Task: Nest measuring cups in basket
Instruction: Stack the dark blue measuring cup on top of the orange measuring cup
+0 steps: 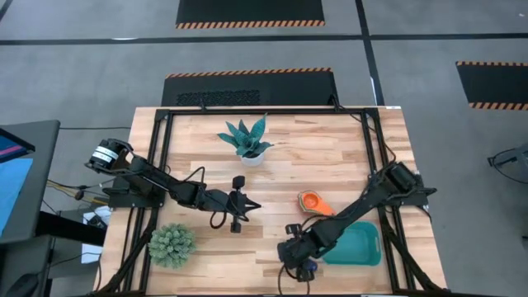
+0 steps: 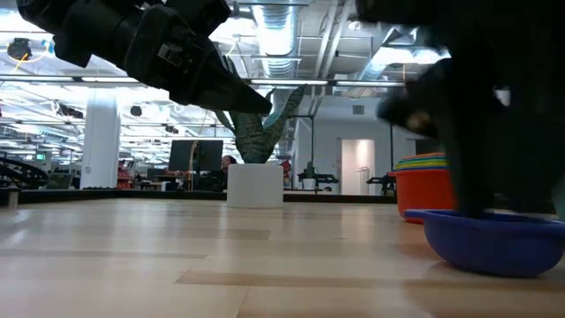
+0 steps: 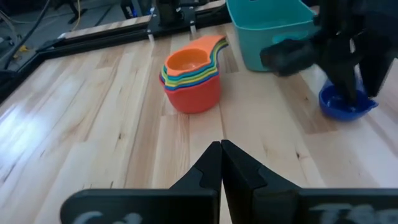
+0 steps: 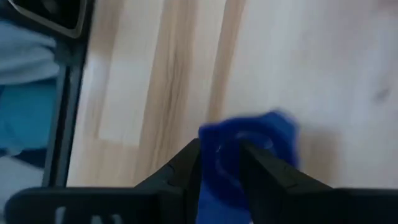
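Note:
A nested stack of measuring cups (image 1: 312,200), orange on top, stands on the table left of the teal basket (image 1: 363,247); it also shows in the left wrist view (image 3: 193,78) and the low view (image 2: 425,181). A single blue measuring cup (image 3: 343,106) sits near the table's near edge, in front of the basket (image 3: 267,31). My right gripper (image 1: 301,266) comes down on it and is still part open. My left gripper (image 1: 239,202) hovers shut over the table's middle, left of the stack, its fingers (image 3: 214,163) pointing toward the cups. My right gripper (image 4: 221,149) straddles the blue cup's wall (image 4: 217,146) at the rim, seemingly with one finger (image 4: 264,171) inside the bowl and the other (image 4: 186,165) outside. It comes from above, pointing down. The cup (image 2: 490,243) sits upright with its bottom at the table top.
A spiky potted plant (image 1: 247,140) stands toward the far middle of the table, and a round green plant (image 1: 172,245) sits at the near left. A black frame (image 1: 161,165) borders the table. Bare wood lies between the two arms.

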`<state>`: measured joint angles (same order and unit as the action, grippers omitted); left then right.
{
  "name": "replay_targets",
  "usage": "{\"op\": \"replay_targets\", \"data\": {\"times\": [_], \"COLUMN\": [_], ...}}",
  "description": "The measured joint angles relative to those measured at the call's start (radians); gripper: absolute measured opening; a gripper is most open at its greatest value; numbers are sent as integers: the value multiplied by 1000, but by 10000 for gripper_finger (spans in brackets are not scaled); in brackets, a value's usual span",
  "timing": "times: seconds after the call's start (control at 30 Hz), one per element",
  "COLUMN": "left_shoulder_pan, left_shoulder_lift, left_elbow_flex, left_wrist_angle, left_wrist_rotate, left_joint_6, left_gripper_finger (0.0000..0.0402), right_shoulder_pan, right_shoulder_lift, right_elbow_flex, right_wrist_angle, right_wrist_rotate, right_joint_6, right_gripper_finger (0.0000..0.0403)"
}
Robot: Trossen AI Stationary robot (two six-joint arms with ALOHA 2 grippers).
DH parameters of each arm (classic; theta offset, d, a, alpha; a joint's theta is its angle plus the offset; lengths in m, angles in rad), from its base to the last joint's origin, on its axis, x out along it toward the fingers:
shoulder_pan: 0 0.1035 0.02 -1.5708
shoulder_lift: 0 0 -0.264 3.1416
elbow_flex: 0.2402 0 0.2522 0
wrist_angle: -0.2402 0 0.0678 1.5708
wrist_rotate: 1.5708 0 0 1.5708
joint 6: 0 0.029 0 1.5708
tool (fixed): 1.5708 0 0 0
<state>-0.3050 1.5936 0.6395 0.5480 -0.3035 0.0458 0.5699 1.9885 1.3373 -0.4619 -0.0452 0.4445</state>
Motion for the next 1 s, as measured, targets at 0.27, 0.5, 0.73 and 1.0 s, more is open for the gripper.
{"op": "replay_targets", "data": {"times": [0.27, 0.5, 0.73, 1.0], "left_shoulder_pan": [1, 2, 2, 2], "left_shoulder_lift": [0, 0, 0, 1], "left_elbow_flex": [0, 0, 0, 0], "left_wrist_angle": [2, 2, 2, 2], "left_wrist_rotate": [-1, -45, -49, -49], "left_joint_6": [23, 32, 42, 42], "left_gripper_finger": [0, 0, 0, 0], "right_shoulder_pan": [-16, -16, -16, -26], "right_shoulder_lift": [31, 29, 29, 26], "right_elbow_flex": [2, 3, 3, 3], "right_wrist_angle": [-11, -10, -35, -29], "right_wrist_rotate": [-136, -137, -136, -131], "right_joint_6": [56, 57, 79, 79], "right_gripper_finger": [127, 122, 110, 41]}}
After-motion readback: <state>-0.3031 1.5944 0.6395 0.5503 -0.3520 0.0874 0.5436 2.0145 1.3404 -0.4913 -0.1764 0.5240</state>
